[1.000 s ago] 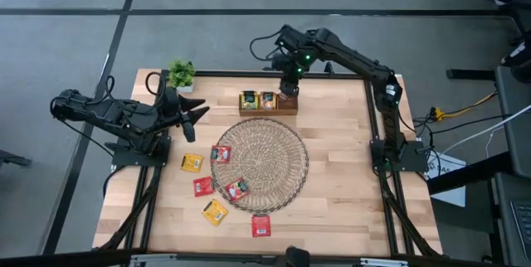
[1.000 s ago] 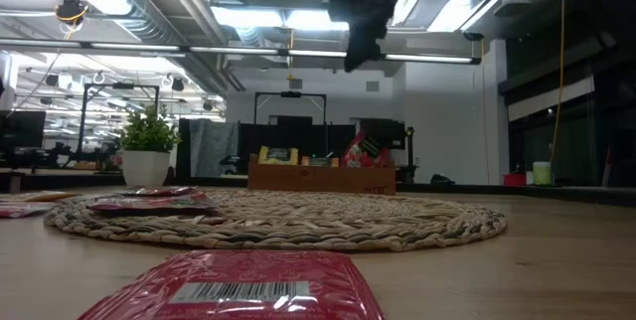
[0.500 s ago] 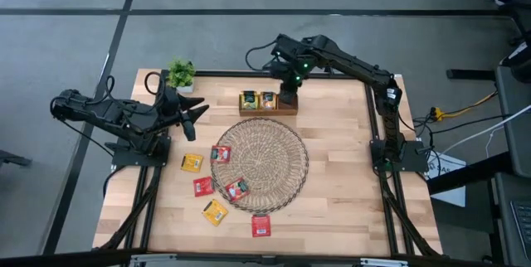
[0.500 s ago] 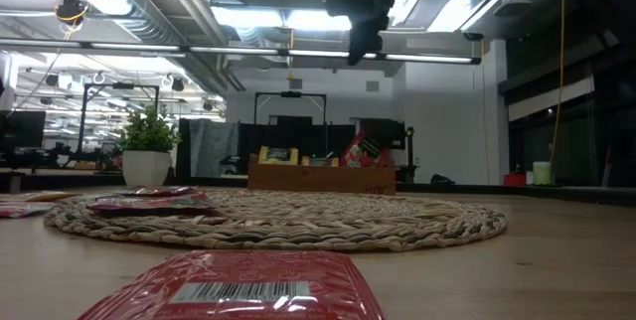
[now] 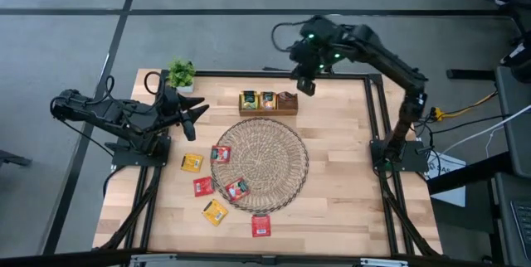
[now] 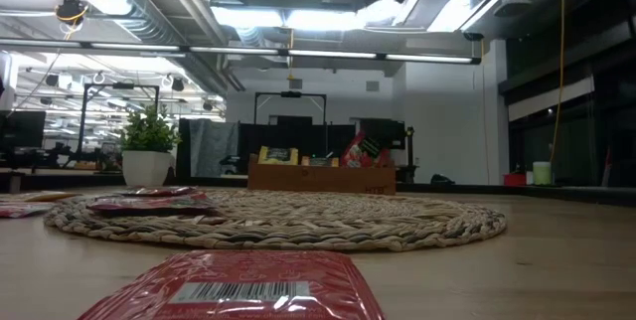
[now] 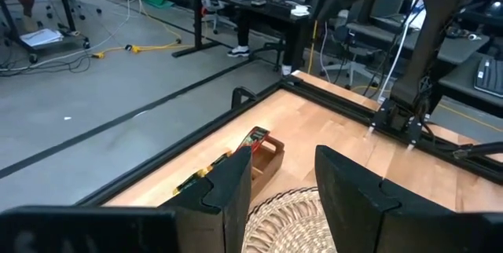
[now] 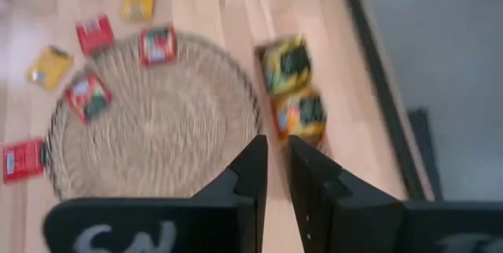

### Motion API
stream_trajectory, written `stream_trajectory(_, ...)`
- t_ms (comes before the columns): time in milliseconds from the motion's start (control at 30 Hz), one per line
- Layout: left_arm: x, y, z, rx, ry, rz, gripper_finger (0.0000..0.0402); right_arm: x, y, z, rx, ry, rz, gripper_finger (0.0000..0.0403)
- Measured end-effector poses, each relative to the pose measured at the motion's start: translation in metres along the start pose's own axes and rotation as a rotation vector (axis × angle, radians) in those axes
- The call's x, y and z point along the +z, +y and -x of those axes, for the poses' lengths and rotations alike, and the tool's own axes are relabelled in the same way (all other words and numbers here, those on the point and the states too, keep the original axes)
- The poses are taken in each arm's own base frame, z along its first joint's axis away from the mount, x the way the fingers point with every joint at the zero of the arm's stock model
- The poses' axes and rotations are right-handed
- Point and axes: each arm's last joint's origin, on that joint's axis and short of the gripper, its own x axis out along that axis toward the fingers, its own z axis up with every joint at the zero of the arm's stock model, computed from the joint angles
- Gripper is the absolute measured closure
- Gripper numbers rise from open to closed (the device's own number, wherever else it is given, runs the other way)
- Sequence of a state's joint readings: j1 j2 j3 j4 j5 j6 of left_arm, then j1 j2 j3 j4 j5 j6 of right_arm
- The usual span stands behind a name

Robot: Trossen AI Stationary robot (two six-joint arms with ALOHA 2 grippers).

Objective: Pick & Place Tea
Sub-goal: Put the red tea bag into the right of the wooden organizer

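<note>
Table: I see the pale wooden table with a black frame along its edges.
Right arm: my dark right arm rises from its base at the right edge and bends over the far edge, its elbow high.
Left arm: my dark left arm lies low at the left edge, reaching in toward the middle.
Mat: the round woven wicker mat lies mid-table, just in front of the box.
Box: the small brown wooden box stands at the far edge; it holds yellow and orange sachets, with a red one at its right end.
Plant: the small green potted plant stands at the far left corner.
Right gripper: the right gripper hangs just beside the box's right end; its wrist view shows the fingers nearly together with a thin gap and nothing between them.
Left gripper: the left gripper hovers left of the mat, fingers apart and empty.
Tea: the loose flat square tea sachets in red and yellow lie on the mat's left rim and on the table in front of it to the left.
</note>
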State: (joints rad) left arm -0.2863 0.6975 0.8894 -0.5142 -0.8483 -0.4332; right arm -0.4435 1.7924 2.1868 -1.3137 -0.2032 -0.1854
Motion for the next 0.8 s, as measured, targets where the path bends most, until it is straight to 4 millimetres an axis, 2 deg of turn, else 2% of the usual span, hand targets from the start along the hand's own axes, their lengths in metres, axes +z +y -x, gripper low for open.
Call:
stream_trajectory(100,0.001,0.0,0.0,0.003,-0.011,0.01,0.0265,-0.002,0.002,0.009,-0.01,-0.013,-0.002,0.0351)
stream_trajectory(267,0.002,-0.001,0.0,-0.001,-0.018,0.02,0.0265,-0.011,0.004,0.01,-0.019,-0.051,-0.017,0.0351)
stream_trajectory(433,0.005,-0.002,0.0,-0.01,-0.037,0.044,0.0265,-0.042,0.008,0.0,-0.045,-0.236,-0.075,0.0351)
stream_trajectory(567,0.007,-0.003,0.0,-0.017,-0.053,0.063,0.0265,-0.066,0.011,0.001,-0.131,-0.358,-0.095,0.0351)
stream_trajectory(700,0.007,-0.003,0.0,-0.026,-0.05,0.063,0.0265,-0.091,0.009,-0.021,-0.187,-0.284,-0.112,0.035)
stream_trajectory(800,0.007,-0.003,0.0,-0.027,-0.05,0.063,0.0265,-0.104,0.007,-0.04,-0.184,-0.219,-0.093,0.0333)
